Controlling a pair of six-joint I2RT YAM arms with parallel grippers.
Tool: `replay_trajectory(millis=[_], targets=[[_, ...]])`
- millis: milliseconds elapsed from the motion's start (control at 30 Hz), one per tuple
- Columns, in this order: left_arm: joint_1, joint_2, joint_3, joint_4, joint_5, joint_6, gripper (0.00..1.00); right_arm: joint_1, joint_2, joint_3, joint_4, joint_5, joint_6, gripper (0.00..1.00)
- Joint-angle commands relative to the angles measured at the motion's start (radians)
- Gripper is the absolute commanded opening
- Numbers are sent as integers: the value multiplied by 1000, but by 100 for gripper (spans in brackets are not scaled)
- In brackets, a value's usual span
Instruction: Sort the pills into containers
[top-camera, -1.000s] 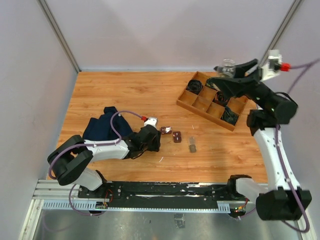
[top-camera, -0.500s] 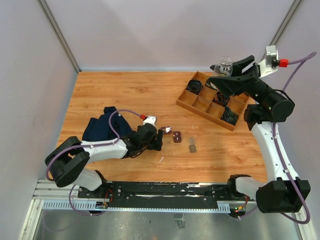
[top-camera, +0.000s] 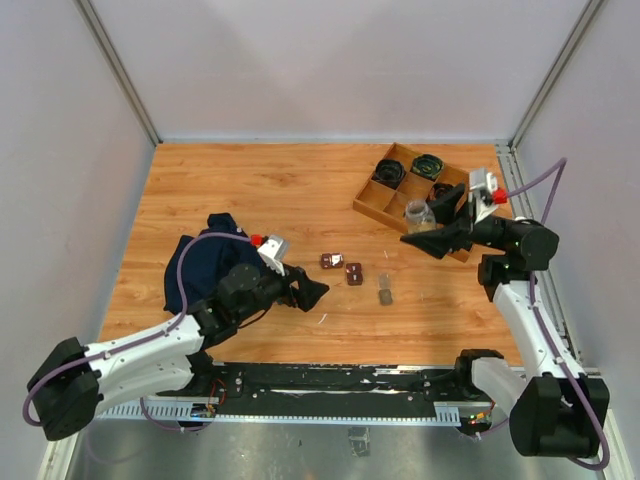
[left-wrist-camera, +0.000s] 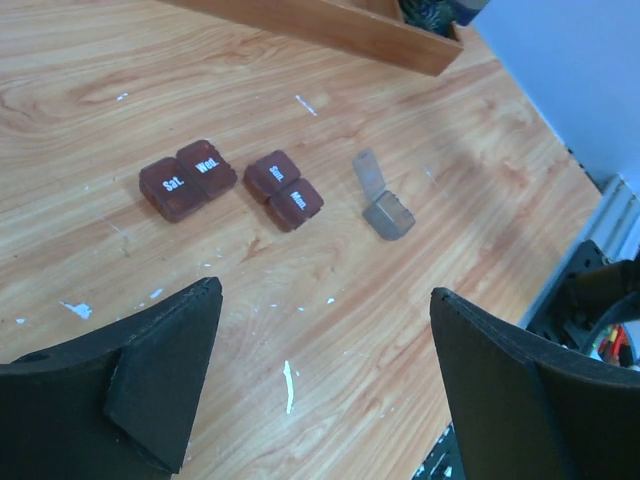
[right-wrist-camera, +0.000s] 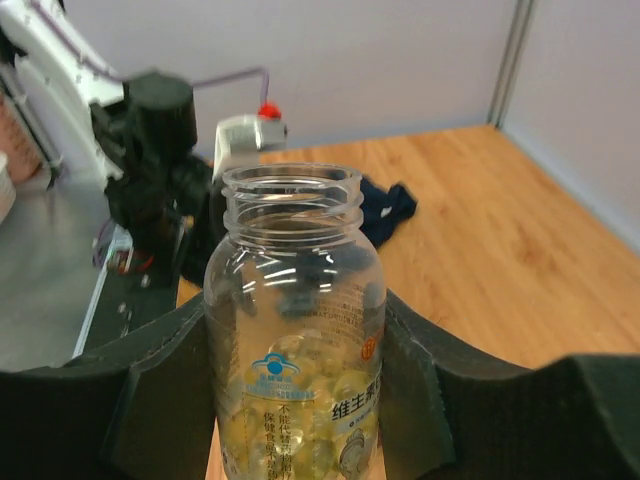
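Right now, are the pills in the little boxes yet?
Not yet. Done: the bottle is open. In hand: the right end effector holds it, yellow pills inside. Still to do: the brown boxes look shut, none filled. The left end effector is open and empty.

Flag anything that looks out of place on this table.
A small grey box lies open with its lid flipped back, apart from the two pairs of brown boxes. A dark blue cloth sits crumpled at the left. White flecks dot the wood. The bottle in the right fingers has no cap.
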Motion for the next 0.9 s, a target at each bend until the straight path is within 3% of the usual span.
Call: replay_trajectory(millis=[0, 67, 133, 167, 300, 433, 867], targets=[[4, -97, -107, 188, 25, 28, 90, 2, -59, -101, -434, -214, -578, 1], [4, -123, -140, 207, 12, 31, 90, 1, -76, -52, -955, -235, -1011, 1], [4, -135, -157, 217, 11, 33, 90, 10, -43, 75, -1631, -148, -1645, 1], [4, -134, -163, 222, 11, 35, 90, 26, -8, 131, -1860, -91, -1957, 1], [4, -130, -181, 244, 4, 36, 89, 40, 141, 215, -2184, 37, -2249, 2], [4, -142, -195, 257, 3, 37, 89, 40, 229, 202, -2253, 96, -2371, 2], [4, -198, -254, 276, -17, 50, 89, 54, 265, 81, -2014, 314, -2286, 2]])
